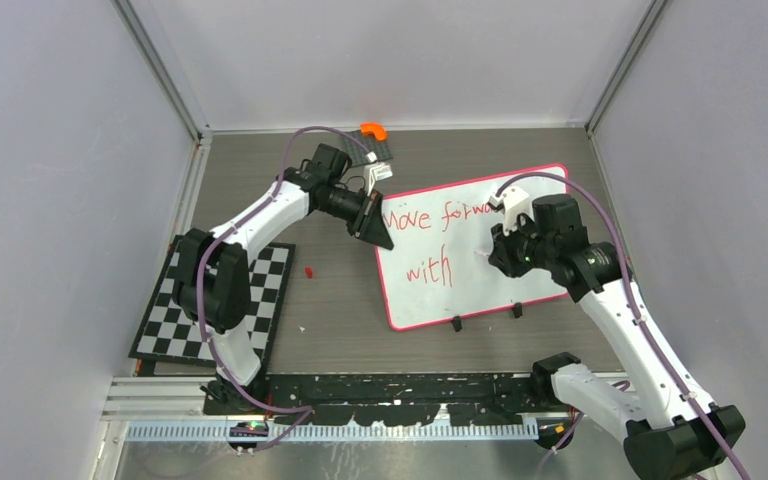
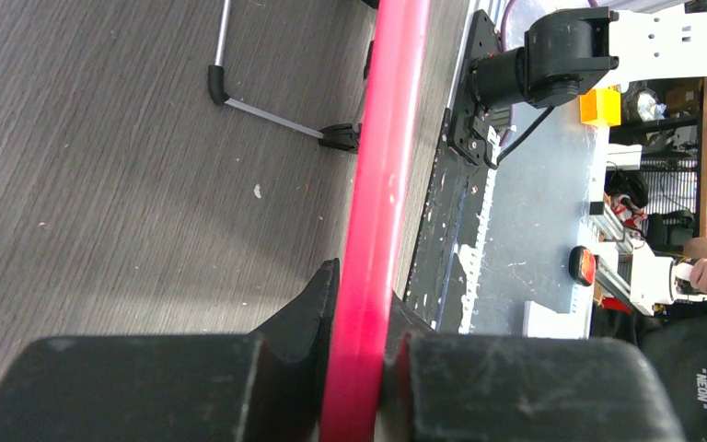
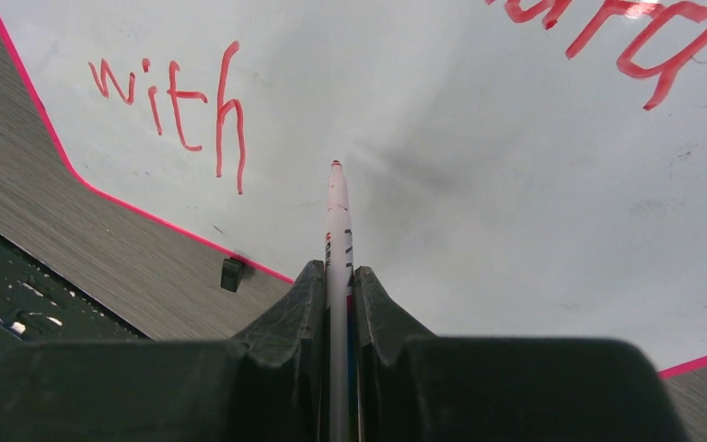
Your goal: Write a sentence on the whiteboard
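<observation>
Right gripper (image 3: 336,276): I have it closed on a slim white-barrelled marker with a red tip (image 3: 336,216). The barrel runs out between the fingers.
Marker aim: the tip points at bare board just to the right of "with". I cannot tell whether it touches the surface.
Left gripper (image 2: 361,308): clamped on the thin pink-red rim (image 2: 382,138). From overhead it bites the board's left edge near the far corner.
Reason for hold: in my judgement the left arm pins the board so it does not slide under pen pressure from the right arm.
Location: the large white rectangular whiteboard (image 1: 465,300) is propped up at a slant over the grey wood-grain table (image 1: 340,300). It sits right of centre and skewed, with two small black clips (image 1: 456,323) on its near edge.
Sentence (image 1: 428,268): red handwritten marker words in two lines. The top line reads "Move forwa", and its end is hidden behind the right arm in the overhead view. The lower line reads "with" only.
Legibility: the strokes are uneven but readable, and the white face shows faint grey smudges.
Progress: the second line looks unfinished, so I judge that at least one more word is due after "with".
</observation>
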